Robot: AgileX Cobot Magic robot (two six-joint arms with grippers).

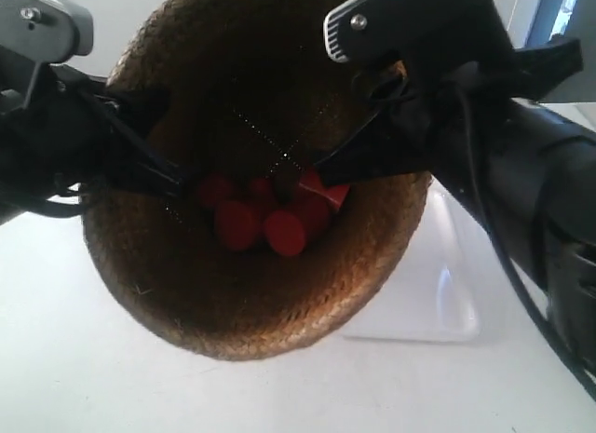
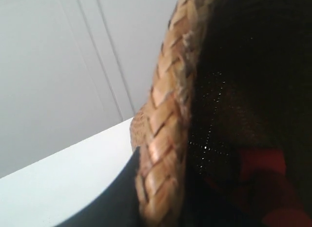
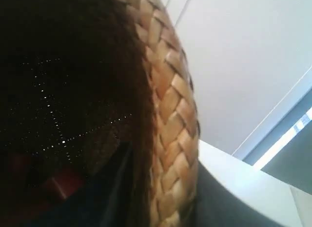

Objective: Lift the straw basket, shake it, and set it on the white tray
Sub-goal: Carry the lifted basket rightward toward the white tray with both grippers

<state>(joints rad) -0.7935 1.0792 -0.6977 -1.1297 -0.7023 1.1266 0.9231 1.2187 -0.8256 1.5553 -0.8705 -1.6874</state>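
Note:
The straw basket (image 1: 251, 303) hangs in the air close to the exterior camera, tilted so its dark inside shows. The gripper of the arm at the exterior view's left (image 1: 154, 172) clamps one side of the rim. The gripper of the arm at the exterior view's right (image 1: 358, 154) clamps the opposite side. In the left wrist view my left gripper (image 2: 161, 197) is shut on the braided rim (image 2: 165, 119), one dark finger outside and one inside. My right gripper (image 3: 165, 197) is shut on the rim (image 3: 170, 114) likewise. The white tray (image 1: 447, 293) lies on the table below, partly hidden by the basket.
Several red pieces (image 1: 265, 219) lie heaped at the bottom of the basket, and show dimly in both wrist views. The white tabletop (image 1: 74, 358) spreads under and around the basket. Pale walls stand behind.

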